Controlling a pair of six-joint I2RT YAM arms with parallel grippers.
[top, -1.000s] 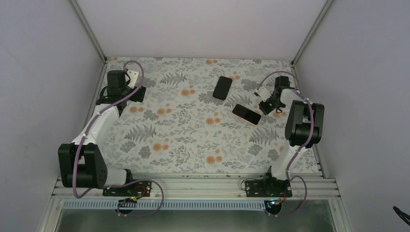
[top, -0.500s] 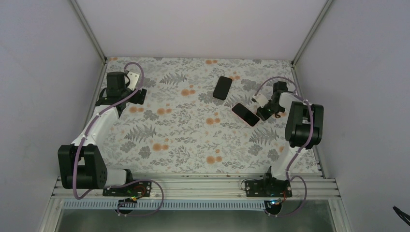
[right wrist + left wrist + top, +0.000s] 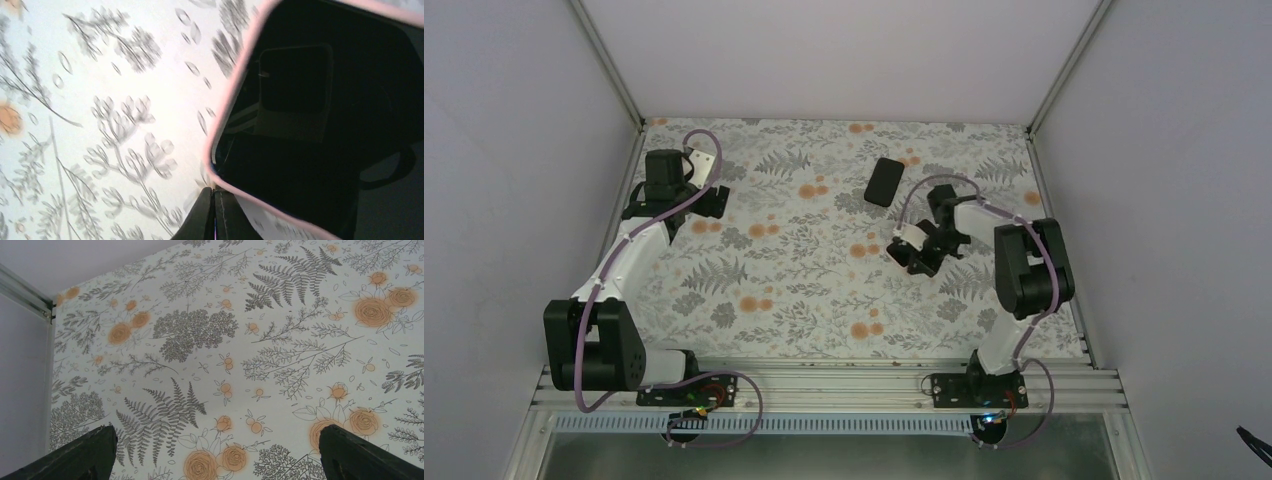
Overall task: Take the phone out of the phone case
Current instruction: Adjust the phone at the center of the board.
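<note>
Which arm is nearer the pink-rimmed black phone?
Right. The shut right gripper is at the pink-rimmed black phone; the left gripper hangs open by the left wall.

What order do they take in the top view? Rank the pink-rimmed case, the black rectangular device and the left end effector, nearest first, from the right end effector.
1. The pink-rimmed case: at the fingertips of the right end effector.
2. The black rectangular device: beyond it, farther back.
3. The left end effector: far off on the left side.

phone (image 3: 320, 125): blurred, cut off at right edge | top view: phone mostly hidden under right hand (image 3: 912, 254)
</note>
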